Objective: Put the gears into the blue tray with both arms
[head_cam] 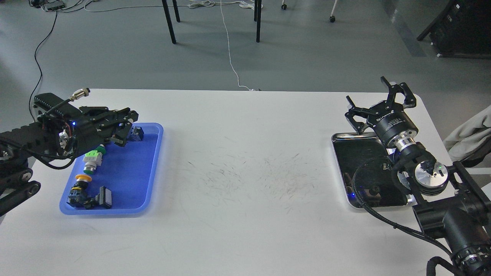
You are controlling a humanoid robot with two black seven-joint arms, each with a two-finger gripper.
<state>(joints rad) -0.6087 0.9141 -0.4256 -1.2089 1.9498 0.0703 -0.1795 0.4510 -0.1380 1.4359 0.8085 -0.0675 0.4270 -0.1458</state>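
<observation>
The blue tray (pixel 132 172) lies at the left of the white table and holds several colourful push-button switches. My left gripper (pixel 128 124) hovers over the tray's far side, with its dark fingers bunched together. Whether they hold anything is not visible. My right gripper (pixel 378 100) hangs above the far edge of the shiny steel tray (pixel 340 172), and its fingers are spread apart and empty. A tiny black round piece (pixel 374 189) inside the steel tray looks like a gear. It is too small for me to make out teeth.
A green-capped switch (pixel 92 158), a yellow-capped one (pixel 82 178) and a square-faced one (pixel 104 197) lie in the blue tray's left half. Scuff marks cover the table (pixel 245 161) between the trays. My right arm's elbow (pixel 429 177) overhangs the steel tray's right side.
</observation>
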